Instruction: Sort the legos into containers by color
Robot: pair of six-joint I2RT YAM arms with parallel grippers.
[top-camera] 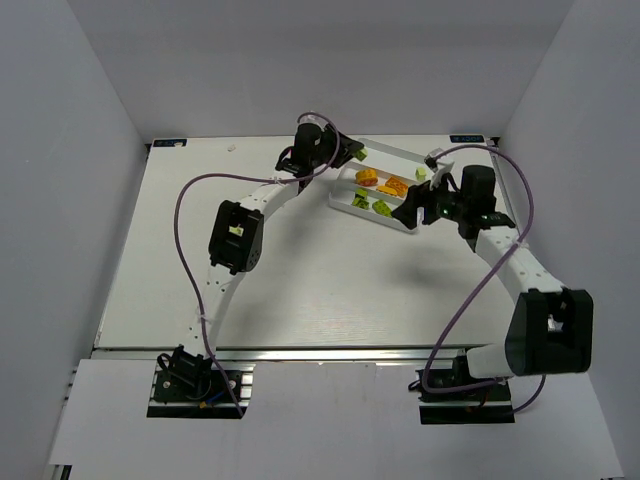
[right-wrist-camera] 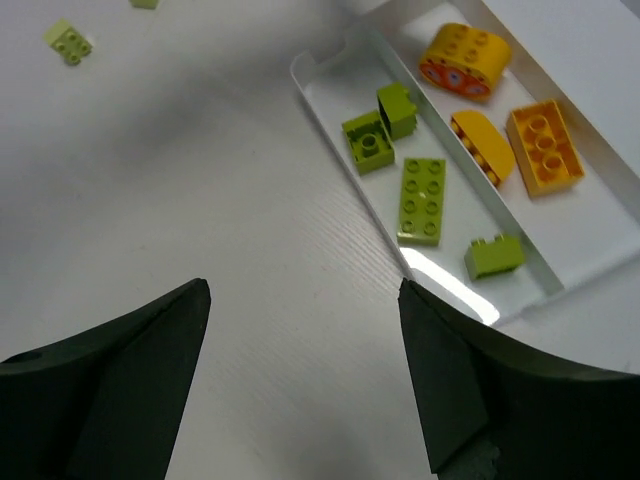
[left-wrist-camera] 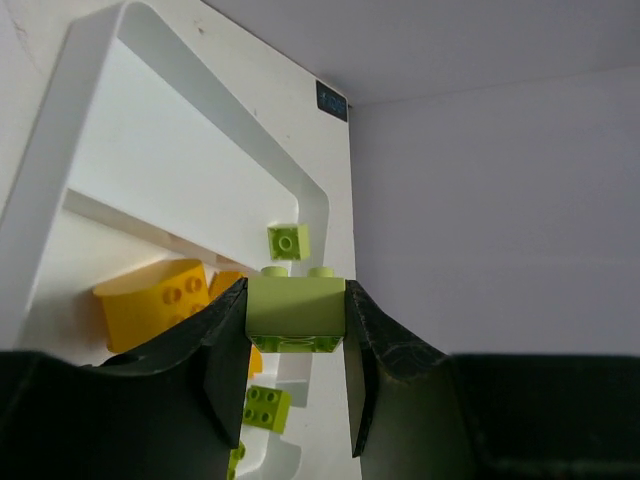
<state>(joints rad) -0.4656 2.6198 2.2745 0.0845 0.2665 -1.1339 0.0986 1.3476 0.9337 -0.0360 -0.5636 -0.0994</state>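
Observation:
My left gripper is shut on a lime-green brick and holds it above the left end of the white tray. In the right wrist view the tray's near compartment holds several lime-green bricks. The compartment beside it holds three orange bricks. My right gripper is open and empty over the table by the tray's near long side. A small lime-green brick lies at the tray's far end.
Two more lime-green bricks lie loose on the table away from the tray. Purple cables loop off both arms. White walls close in the table at the back and sides.

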